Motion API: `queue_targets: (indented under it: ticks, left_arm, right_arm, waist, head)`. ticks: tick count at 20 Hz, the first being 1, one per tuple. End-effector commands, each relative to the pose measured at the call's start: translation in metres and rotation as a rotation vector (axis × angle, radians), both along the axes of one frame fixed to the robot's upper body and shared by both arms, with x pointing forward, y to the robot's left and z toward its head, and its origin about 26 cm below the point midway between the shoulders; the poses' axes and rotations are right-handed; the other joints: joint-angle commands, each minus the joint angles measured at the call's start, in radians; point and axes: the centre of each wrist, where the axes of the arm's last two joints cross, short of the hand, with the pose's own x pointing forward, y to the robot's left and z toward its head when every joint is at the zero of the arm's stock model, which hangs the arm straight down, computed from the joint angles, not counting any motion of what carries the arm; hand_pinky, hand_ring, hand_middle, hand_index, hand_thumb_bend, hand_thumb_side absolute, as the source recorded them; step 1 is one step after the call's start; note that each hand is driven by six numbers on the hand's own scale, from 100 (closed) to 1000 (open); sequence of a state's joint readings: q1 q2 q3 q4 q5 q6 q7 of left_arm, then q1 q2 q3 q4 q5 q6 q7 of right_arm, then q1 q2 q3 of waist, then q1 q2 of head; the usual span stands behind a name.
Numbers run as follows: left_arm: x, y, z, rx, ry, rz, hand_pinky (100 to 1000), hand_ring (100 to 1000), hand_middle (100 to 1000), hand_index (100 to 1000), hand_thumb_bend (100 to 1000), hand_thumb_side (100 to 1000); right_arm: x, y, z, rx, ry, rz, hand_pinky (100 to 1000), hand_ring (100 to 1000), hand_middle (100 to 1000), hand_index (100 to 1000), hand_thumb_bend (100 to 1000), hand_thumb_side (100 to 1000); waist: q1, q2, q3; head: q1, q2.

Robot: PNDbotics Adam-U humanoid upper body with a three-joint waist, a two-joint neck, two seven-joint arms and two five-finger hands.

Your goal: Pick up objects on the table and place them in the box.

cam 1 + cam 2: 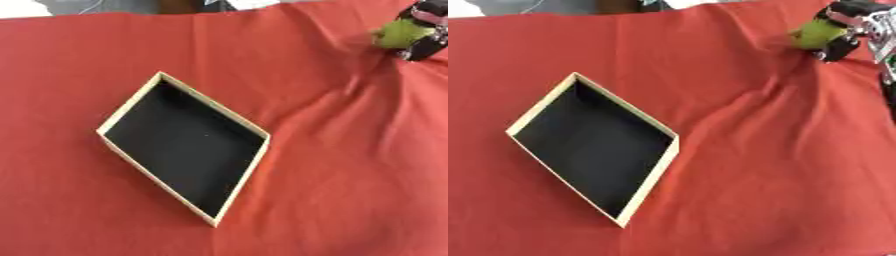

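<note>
1. A shallow rectangular cardboard box (125, 112) with pale tan walls and a black inside lies on the surface, turned so that one corner points toward the camera; nothing shows inside it.
2. The surface is covered by a red cloth (350, 175), which is rumpled into folds running from the upper right toward the box.
3. The black-and-silver right hand (852, 20) shows at the upper right corner, well apart from the box.
4. Its fingers are curled round a small yellow-green rounded object (814, 33) (what kind of thing it is cannot be made out), which sits at the cloth's far right part.
5. The object touches the cloth.
</note>
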State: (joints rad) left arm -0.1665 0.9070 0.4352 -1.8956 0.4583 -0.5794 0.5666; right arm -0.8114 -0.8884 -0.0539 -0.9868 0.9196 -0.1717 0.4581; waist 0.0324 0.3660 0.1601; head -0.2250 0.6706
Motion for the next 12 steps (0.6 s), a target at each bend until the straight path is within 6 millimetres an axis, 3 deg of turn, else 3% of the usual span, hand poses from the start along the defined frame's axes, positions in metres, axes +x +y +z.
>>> queue_targets:
  ticks: [1, 8, 12]
  left_arm:
    - [-0.0040, 0.0013, 0.0117, 0.028, -0.026, 0.015, 596, 634, 652, 713, 149, 688]
    - [-0.0040, 0.0008, 0.0109, 0.031, -0.023, 0.020, 595, 634, 652, 714, 147, 688]
    - [-0.0038, 0.0008, 0.0101, 0.030, -0.020, 0.023, 594, 634, 652, 714, 147, 688]
  right_arm:
    - [-0.0168, -0.0062, 0.0350, -0.039, -0.071, 0.002, 802, 747, 613, 730, 100, 100]
    - [-0.0202, -0.0047, 0.0350, -0.033, -0.031, 0.014, 816, 760, 683, 813, 138, 100]
    - [-0.0208, -0.0057, 0.0335, -0.023, -0.006, 0.021, 829, 790, 793, 965, 151, 100]
  waist:
    - [-0.003, -0.028, -0.001]
    - [-0.003, -0.027, -0.004]
    - [-0.004, -0.026, -0.004]
  head:
    - [0.005, -0.004]
    - [0.006, -0.005]
    - [0.005, -0.004]
